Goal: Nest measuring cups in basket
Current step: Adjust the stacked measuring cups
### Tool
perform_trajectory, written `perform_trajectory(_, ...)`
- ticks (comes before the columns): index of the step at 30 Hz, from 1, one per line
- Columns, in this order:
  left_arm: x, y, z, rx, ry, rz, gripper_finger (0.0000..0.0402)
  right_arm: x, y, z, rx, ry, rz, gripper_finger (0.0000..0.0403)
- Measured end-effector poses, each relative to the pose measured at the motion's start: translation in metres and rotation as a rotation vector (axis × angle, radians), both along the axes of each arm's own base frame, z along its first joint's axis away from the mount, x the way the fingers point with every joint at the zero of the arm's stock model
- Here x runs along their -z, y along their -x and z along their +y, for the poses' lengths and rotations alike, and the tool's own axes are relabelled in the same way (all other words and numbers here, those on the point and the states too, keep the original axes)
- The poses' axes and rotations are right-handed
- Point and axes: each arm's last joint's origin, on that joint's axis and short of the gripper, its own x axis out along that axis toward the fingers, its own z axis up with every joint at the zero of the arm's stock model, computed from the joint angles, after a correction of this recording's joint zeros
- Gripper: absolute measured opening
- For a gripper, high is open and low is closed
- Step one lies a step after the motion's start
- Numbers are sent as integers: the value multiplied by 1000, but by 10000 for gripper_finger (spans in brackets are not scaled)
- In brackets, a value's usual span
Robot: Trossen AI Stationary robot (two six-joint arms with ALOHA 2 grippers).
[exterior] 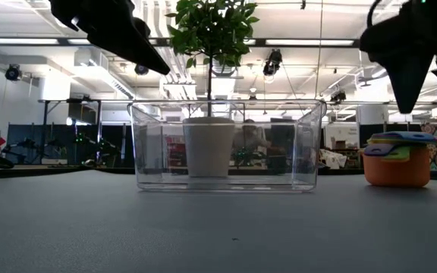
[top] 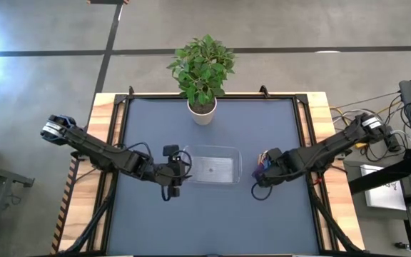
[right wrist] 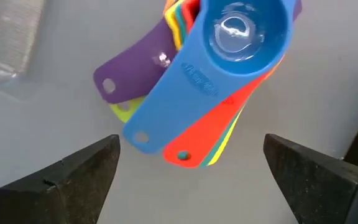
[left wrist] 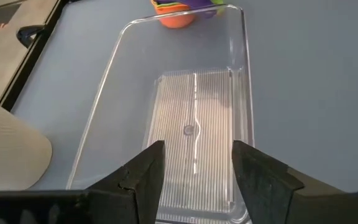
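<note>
The measuring cups (right wrist: pixel 229 68) stand nested in one stack on the table just right of the basket (top: pixel 223 151), the blue one on top. Their flat handles, purple, blue, red and yellow-green, fan out toward my right gripper. The stack also shows in the low view (exterior: pixel 397 161) and in the left wrist view (left wrist: pixel 178 14). My right gripper (right wrist: pixel 191 168) hangs open above the handles, pointing down, clear of them. The clear basket holds nothing. My left gripper (left wrist: pixel 194 177) stands open, slanting down over the basket's left end (left wrist: pixel 185 205), above its rim.
A white pot with a green plant (top: pixel 202 107) stands at the table's far edge, behind the basket. Bare dark table surface (top: pixel 212 221) lies in front of the basket and the cups. Wooden borders (top: pixel 105 121) run along both sides of the table.
</note>
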Motion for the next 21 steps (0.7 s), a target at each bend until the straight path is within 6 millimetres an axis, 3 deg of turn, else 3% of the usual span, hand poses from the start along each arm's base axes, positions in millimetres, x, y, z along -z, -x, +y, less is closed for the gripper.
perform_trajectory(11, 0, 2, -6, 30, -10, 3, 170, 34, 23, -17, 144, -26, -189, 386)
perform_trajectory(21, 0, 2, -6, 34, -15, 4, 170, 45, 4, -21, 185, -45, -250, 386)
